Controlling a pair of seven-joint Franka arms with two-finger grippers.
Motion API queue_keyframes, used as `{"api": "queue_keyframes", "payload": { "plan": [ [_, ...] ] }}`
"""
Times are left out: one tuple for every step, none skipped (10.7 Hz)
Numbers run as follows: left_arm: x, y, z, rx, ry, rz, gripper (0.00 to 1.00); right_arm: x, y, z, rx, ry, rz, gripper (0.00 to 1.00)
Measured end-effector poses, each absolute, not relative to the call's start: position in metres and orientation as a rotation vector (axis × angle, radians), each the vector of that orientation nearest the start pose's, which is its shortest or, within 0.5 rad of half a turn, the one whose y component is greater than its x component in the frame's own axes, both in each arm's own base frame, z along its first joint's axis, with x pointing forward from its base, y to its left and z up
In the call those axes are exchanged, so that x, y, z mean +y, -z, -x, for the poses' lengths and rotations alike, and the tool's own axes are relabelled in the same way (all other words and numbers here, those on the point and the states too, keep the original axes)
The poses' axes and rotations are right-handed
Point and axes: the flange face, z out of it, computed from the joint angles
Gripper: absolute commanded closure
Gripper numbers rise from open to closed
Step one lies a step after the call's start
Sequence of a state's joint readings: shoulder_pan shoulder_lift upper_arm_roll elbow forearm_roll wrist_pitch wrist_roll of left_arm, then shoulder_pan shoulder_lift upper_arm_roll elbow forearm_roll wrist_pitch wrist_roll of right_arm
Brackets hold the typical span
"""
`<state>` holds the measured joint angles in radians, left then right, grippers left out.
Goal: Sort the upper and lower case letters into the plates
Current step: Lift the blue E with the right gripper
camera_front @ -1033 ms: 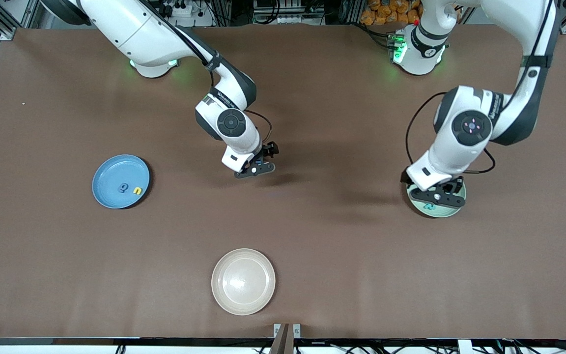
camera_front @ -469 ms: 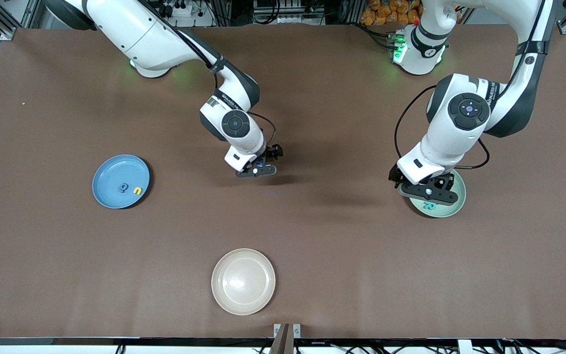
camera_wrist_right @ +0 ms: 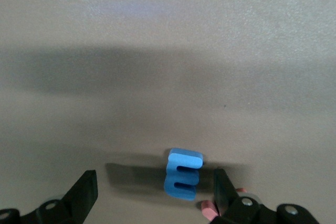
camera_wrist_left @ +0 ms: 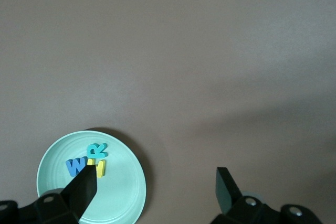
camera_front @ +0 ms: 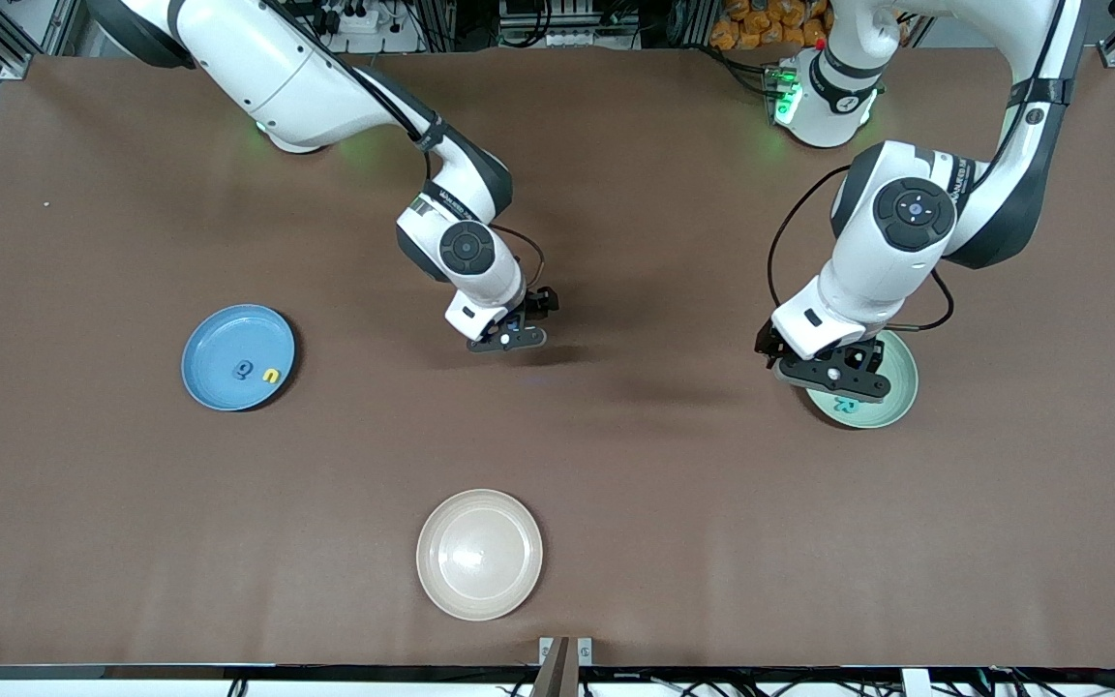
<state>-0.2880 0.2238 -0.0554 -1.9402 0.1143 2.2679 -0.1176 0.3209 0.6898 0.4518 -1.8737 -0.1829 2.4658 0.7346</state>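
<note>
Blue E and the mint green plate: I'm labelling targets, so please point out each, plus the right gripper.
Blue E (camera_wrist_right: 184,174), right wrist view, on its face.
Mint green plate (camera_wrist_left: 123,195), left wrist view, on bare floor of the plate.
Right gripper (camera_wrist_right: 155,190), right wrist view, midway between its open fingertips.

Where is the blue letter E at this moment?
In the right wrist view, the blue letter E stands on the brown table between the open right claw's fingers, near mid-table between the two plates.
</note>
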Motion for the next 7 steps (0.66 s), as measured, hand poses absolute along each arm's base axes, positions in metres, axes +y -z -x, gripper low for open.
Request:
{"api": "queue_keyframes", "payload": {
  "plan": [
    [-0.203,-0.380,-0.579,0.450,0.185,3.050,0.00,0.433,-0.171,-0.461,-0.144,-0.197,3.019,0.22],
    [-0.203,-0.380,-0.579,0.451,0.185,3.050,0.00,0.433,-0.170,-0.461,-0.144,-0.198,3.019,0.34],
    [-0.205,-0.380,-0.578,0.456,0.185,3.050,0.00,0.433,-0.171,-0.462,-0.144,-0.196,3.019,0.42],
    [-0.208,-0.380,-0.578,0.462,0.185,3.050,0.00,0.433,-0.172,-0.463,-0.149,-0.192,3.022,0.50],
    [-0.209,-0.380,-0.577,0.466,0.185,3.049,0.00,0.432,-0.172,-0.463,-0.158,-0.186,3.026,0.58],
    [-0.212,-0.380,-0.576,0.465,0.183,3.058,0.00,0.432,-0.172,-0.463,-0.161,-0.184,3.027,0.58],
    [-0.219,-0.380,-0.574,0.454,0.176,3.087,0.00,0.433,-0.172,-0.463,-0.163,-0.180,3.025,0.60]
  ]
}}
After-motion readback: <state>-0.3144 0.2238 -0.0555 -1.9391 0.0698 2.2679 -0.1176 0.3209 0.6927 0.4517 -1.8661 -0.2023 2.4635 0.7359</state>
